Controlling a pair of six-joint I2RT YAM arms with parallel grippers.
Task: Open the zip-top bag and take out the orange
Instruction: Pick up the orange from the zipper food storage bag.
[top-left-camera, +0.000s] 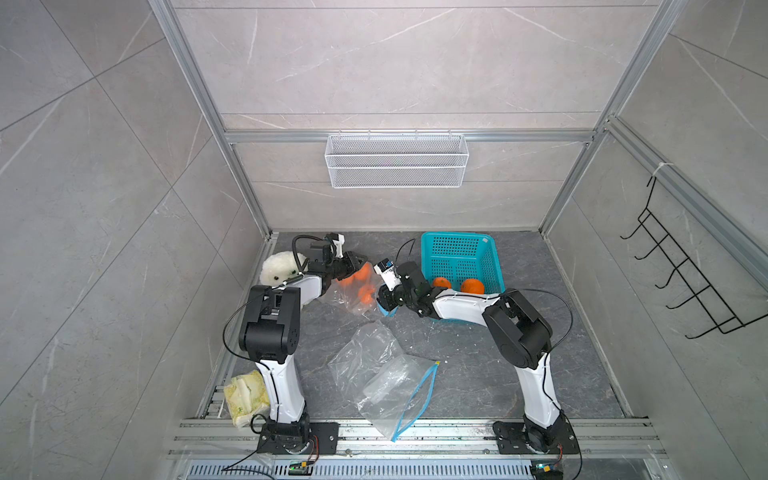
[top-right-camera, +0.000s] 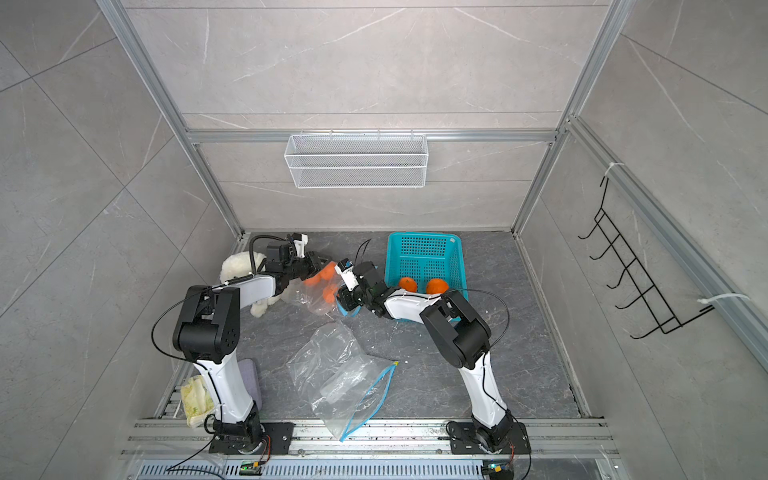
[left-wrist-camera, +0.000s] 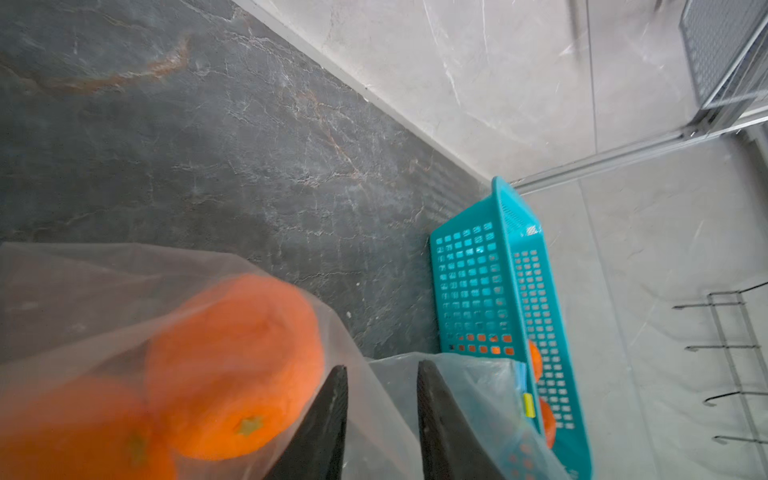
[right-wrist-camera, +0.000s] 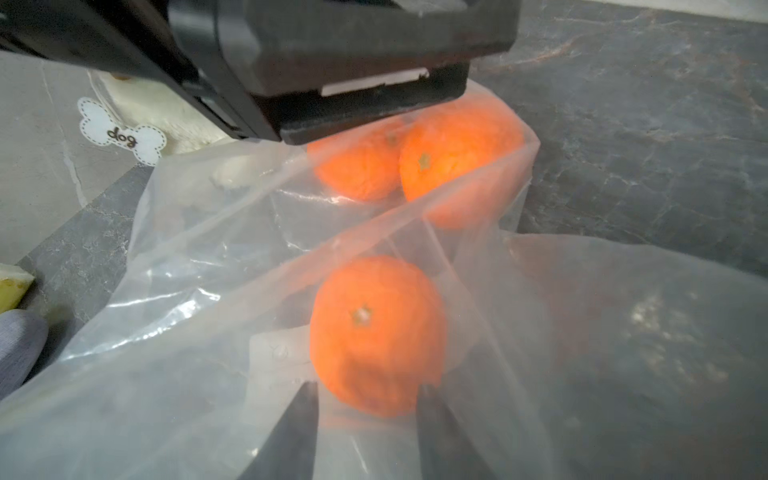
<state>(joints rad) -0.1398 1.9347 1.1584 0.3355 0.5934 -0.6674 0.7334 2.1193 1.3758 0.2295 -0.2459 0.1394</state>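
Note:
A clear zip-top bag (top-left-camera: 351, 301) (top-right-camera: 311, 301) lies at the back of the floor with three oranges in it. In the right wrist view two oranges (right-wrist-camera: 453, 162) sit at its far end and one orange (right-wrist-camera: 374, 332) lies nearer. My right gripper (right-wrist-camera: 365, 392) (top-left-camera: 376, 301) reaches into the bag's mouth, by the blue zip strip (top-left-camera: 388, 312), and is part open at the near orange's end; film hazes its fingers. My left gripper (left-wrist-camera: 382, 370) (top-left-camera: 357, 268) hovers over the far end. Its jaws stand apart with loose bag film (left-wrist-camera: 386, 415) between them, beside the oranges (left-wrist-camera: 237, 365).
A teal basket (top-left-camera: 457, 235) at the back right holds two oranges (top-left-camera: 472, 286). A white plush dog (top-left-camera: 276, 268) sits behind the left arm. One empty clear bag lies front centre. A yellowish packet (top-left-camera: 243, 399) lies front left. A wire basket (top-left-camera: 397, 166) hangs on the back wall.

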